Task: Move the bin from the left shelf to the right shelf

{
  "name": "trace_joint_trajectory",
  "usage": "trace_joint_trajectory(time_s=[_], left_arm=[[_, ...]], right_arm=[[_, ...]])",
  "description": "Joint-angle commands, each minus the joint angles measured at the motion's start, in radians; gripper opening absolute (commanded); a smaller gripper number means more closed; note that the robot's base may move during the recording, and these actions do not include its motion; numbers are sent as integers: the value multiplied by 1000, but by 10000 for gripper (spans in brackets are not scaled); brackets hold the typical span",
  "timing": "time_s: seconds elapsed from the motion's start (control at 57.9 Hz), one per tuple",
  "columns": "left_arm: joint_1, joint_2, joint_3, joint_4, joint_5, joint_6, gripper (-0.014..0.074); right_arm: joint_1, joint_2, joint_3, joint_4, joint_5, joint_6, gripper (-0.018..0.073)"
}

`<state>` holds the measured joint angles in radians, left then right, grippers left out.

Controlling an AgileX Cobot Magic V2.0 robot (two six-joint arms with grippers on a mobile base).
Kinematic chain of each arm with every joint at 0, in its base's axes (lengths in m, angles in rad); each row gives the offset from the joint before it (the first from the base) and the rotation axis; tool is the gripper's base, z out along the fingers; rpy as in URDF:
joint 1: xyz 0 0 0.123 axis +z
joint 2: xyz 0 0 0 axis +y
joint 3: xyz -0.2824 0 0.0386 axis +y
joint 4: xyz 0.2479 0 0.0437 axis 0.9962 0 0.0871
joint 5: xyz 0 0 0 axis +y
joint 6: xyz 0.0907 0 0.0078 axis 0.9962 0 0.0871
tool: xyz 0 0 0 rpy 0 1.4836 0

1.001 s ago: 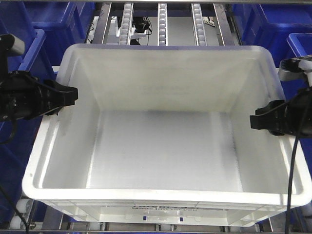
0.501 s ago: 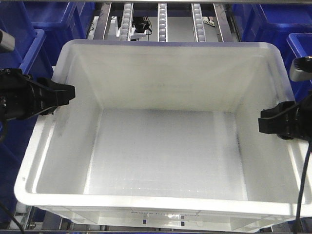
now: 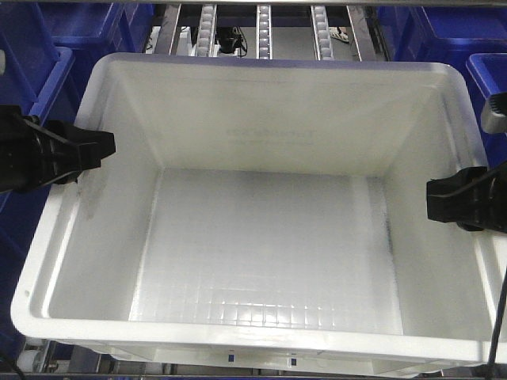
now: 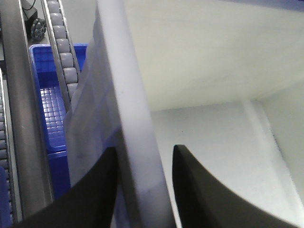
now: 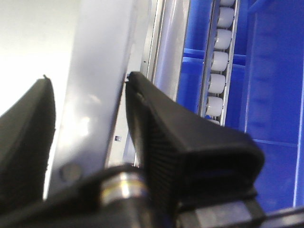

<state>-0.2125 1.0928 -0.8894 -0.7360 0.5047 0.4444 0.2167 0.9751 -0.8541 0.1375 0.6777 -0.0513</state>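
The white bin (image 3: 261,237) fills the front view, empty, its thick rim close to the camera. My left gripper (image 3: 107,149) sits on the bin's left rim and my right gripper (image 3: 434,198) on its right rim. In the left wrist view the left gripper (image 4: 144,148) straddles the rim (image 4: 126,85), one finger outside the wall and one inside. The right wrist view shows the right gripper (image 5: 88,78) clamped across the rim (image 5: 99,47) in the same way. Both are shut on the bin.
Blue bins stand at the left (image 3: 32,47) and right (image 3: 444,36) of the shelf. Roller tracks (image 3: 264,28) run away behind the white bin. A blue bin (image 4: 50,104) and rollers (image 4: 64,52) lie just outside the left wall, and rollers (image 5: 221,61) outside the right.
The bin has come toward the camera and looms larger, its front edge dropping to the frame's bottom. Both grippers stayed on the rims and spread toward the frame's sides.
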Motion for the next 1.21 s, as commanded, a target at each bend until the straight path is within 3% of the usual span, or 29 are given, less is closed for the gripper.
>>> trace_joint_trajectory(time_s=[0.0, 1.191], left_arm=[[-17, -44, -42, -108, 22, 22, -3], [-17, -64, -41, -108, 27, 23, -3]], right_arm=[[2, -16, -44, 74, -131, 8, -4], [2, -38, -43, 94, -191, -37, -4]])
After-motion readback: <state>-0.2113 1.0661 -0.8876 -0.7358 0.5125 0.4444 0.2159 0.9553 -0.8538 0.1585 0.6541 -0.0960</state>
